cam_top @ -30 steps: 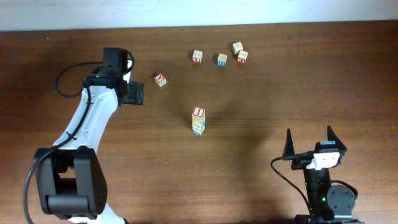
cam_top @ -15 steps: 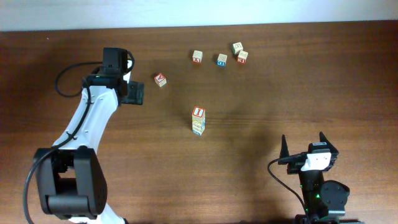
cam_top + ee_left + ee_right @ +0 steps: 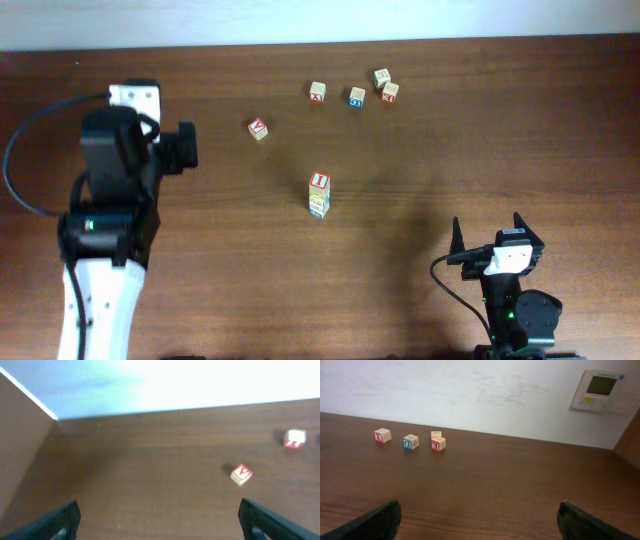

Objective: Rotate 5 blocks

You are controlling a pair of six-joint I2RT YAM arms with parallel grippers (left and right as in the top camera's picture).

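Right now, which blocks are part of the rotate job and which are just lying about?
Job:
red "I" block
lone red block
far-row red block
greenish block
red block beside it

Lying about:
blue-marked block
wall panel

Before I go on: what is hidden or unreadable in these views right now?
- Overhead: the stack below the red I block is mostly covered by it, block count unclear; neither wrist view shows it.
- Right wrist: the rear block is half hidden behind the red-marked block.
- Left wrist: blurred; the near block and far block show red marks, letters unreadable.
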